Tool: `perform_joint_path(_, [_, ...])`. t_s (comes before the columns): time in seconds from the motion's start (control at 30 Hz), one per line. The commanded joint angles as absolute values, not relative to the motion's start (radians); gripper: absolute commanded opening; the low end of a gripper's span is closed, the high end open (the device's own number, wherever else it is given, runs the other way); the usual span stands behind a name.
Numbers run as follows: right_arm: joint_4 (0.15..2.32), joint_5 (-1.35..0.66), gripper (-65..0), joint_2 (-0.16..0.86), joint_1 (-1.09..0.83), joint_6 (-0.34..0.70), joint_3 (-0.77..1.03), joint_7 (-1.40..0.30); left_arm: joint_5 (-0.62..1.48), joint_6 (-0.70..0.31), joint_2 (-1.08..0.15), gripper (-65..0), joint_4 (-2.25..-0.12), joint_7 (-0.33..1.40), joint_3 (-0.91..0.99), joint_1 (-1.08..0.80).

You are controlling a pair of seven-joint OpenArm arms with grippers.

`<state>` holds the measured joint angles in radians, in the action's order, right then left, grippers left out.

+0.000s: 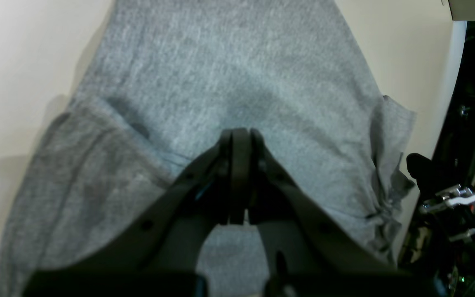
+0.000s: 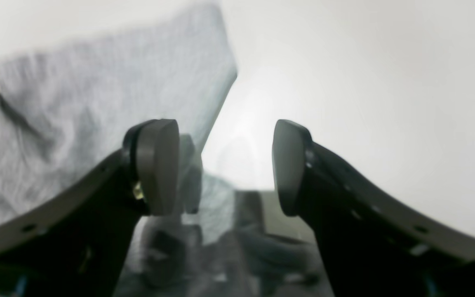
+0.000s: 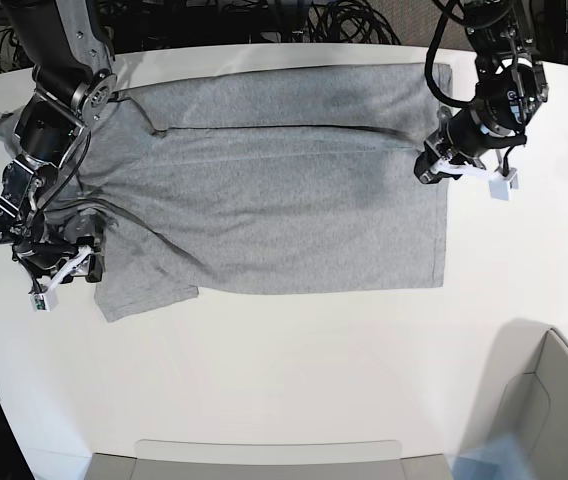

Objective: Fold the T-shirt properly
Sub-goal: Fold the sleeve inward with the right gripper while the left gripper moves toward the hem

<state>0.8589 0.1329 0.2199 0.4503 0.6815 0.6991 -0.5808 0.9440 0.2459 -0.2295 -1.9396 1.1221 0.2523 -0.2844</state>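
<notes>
The heather-grey short-sleeved cotton T-shirt (image 3: 274, 190) lies spread on the white table (image 3: 294, 380), plain side up, its long axis running between the two pincers. The far long edge appears already turned over onto the body in a narrow band.

The step in hand is judged to be a lengthwise fold, and it would be done well if both ends of the chosen edge were lifted together and carried across at the same height, so that the crease runs straight. The cloth should be pinched at its very edge, a single layer being taken where only one layer is meant to move, and the creases near the sleeve should be drawn flat before the cloth is laid down.

The left gripper (image 1: 239, 134) is at the hem end. Its jaws are pressed together, and in the left wrist view their tips show against the grey cloth, though whether they touch it or how far they are above it cannot be told; no fabric is caught between them.

The right gripper (image 2: 225, 165) is at the sleeve end. Its jaws stand wide apart with nothing between them, and the fabric lies just beside and beyond one pad (image 2: 157, 165).

The sleeve beside the right gripper is rumpled. A long diagonal wrinkle runs from it across the body toward the near edge.
</notes>
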Motion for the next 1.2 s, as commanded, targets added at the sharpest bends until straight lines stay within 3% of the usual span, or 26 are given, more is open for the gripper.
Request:
perform_joint_path(0.0, [0.868,0.110,-29.1,0.231,0.487,0.670,0.697,-0.556,0.960,0.243,-0.239,-65.0,-1.954,1.119,0.259,-0.277])
perform_joint_path(0.27, [0.578,0.111,-29.1,0.242,0.503,0.593,0.696,-0.331,0.960,0.246,-0.240,-65.0,-1.954,1.119,0.266,-0.262])
perform_joint_path(0.57, [0.453,0.120,-29.1,0.200,0.541,0.627,0.693,-0.337,0.960,0.249,-0.240,-65.0,-1.954,1.119,0.262,-0.257])
perform_joint_path(0.73, [0.460,0.116,-29.1,0.197,0.572,0.698,0.693,-0.495,0.960,0.249,-0.245,-65.0,-1.954,1.119,0.268,-0.255])
perform_joint_path(0.87, [0.463,0.119,-29.1,0.203,0.573,0.698,0.693,-0.481,0.960,0.249,-0.245,-65.0,-1.926,1.119,0.268,-0.188])
perform_joint_path(1.07, [0.463,0.160,-29.1,0.231,0.575,0.698,0.693,-0.446,0.964,0.222,-0.291,-39.0,-1.773,1.121,0.254,0.013])
perform_joint_path(1.17, [0.463,0.168,-29.1,0.236,0.582,0.698,0.693,-0.444,0.961,0.131,-0.349,-36.3,-1.566,1.121,0.234,0.163])
